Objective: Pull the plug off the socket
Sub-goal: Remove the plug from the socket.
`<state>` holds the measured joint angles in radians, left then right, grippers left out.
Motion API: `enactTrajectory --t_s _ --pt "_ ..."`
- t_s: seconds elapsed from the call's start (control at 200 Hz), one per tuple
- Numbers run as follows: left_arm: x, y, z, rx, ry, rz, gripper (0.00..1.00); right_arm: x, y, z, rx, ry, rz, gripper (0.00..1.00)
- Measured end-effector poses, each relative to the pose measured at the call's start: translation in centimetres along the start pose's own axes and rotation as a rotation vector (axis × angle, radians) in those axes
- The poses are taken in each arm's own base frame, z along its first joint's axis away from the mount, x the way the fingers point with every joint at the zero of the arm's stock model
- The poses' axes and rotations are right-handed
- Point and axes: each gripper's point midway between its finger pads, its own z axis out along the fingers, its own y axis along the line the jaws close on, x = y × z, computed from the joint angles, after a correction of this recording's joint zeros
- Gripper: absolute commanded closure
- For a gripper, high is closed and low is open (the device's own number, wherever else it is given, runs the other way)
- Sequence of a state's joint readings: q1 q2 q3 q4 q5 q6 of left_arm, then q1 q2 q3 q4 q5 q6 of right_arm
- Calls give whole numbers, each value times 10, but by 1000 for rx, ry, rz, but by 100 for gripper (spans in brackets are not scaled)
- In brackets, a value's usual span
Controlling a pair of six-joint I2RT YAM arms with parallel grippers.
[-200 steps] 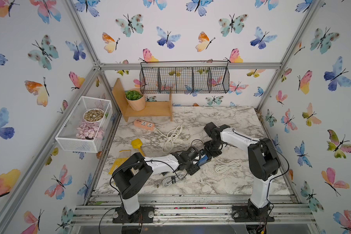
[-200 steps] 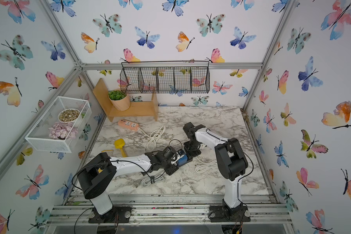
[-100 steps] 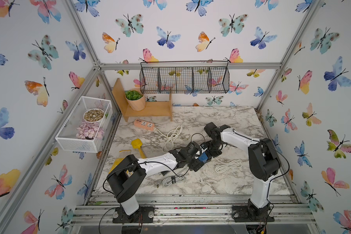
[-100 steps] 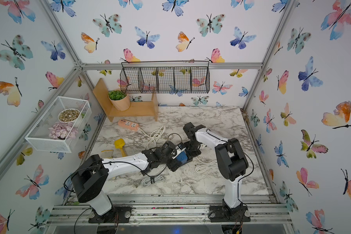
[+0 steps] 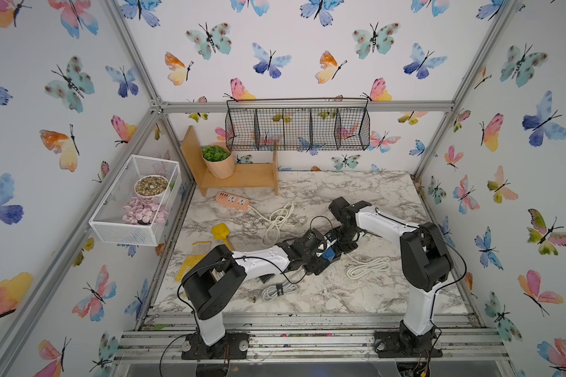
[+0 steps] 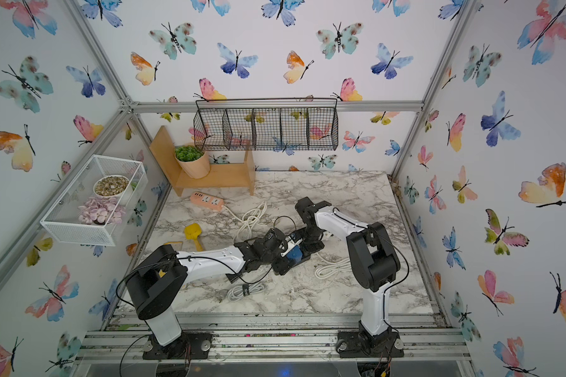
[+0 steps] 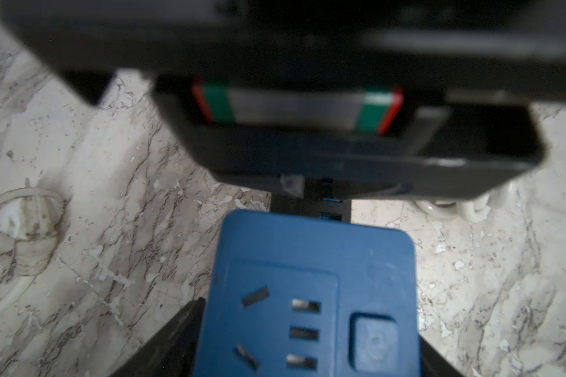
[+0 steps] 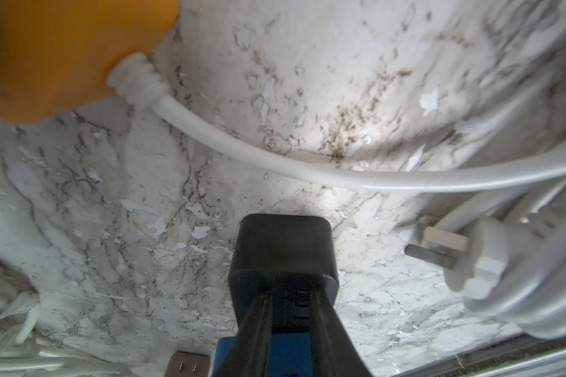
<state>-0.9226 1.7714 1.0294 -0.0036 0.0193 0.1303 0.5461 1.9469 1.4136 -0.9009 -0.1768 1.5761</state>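
**While the strip is braced, pull the plug straight out**

Where the two arms meet at the middle of the grey-veined marble table [image 5: 340, 293], the blue plastic socket strip [image 7: 307, 248] lies face up. The one outlet in view is empty, with a switch beside it.

Right gripper [image 8: 290, 293]: clamped on the black block-shaped plug [image 8: 281, 241] at the strip's far end. Whether the pins sit in the strip is hidden.

Left gripper [image 7: 311, 326]: fingers flank the strip's long sides. Cannot tell if they pinch it or merely straddle it.

Judgement: the step in hand is the extraction. To do it well, the left jaws should first press firmly on the strip so it cannot ride up with the plug. The right arm should then draw back along the pin axis, with no twisting and no levering sideways. Mind the loose white plug [image 8: 477, 261] and the white cable [image 8: 275, 163] just beside; a sweeping retreat could snag them.
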Motion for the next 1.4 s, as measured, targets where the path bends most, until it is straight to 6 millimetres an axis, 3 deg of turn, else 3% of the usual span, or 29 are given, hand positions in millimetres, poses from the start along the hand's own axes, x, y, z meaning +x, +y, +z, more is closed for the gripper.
enactTrajectory --t_s 0.41,0.536,0.901,1.216,1.336,1.396 --pt "5 -2 6 12 -12 6 37 0 -1 1 11 3 -8 76" --pt "5 -2 6 19 -11 6 54 0 -1 1 11 3 -12 77" --pt "4 -3 6 45 0 10 80 0 -2 2 23 5 -20 78" --pt "3 1 4 99 5 -25 89 1 -3 2 23 12 -19 80" --pt "3 1 4 89 7 -11 100 1 -3 3 24 14 -18 80" --pt "3 -1 4 67 9 11 100 1 -3 3 24 14 -18 80"
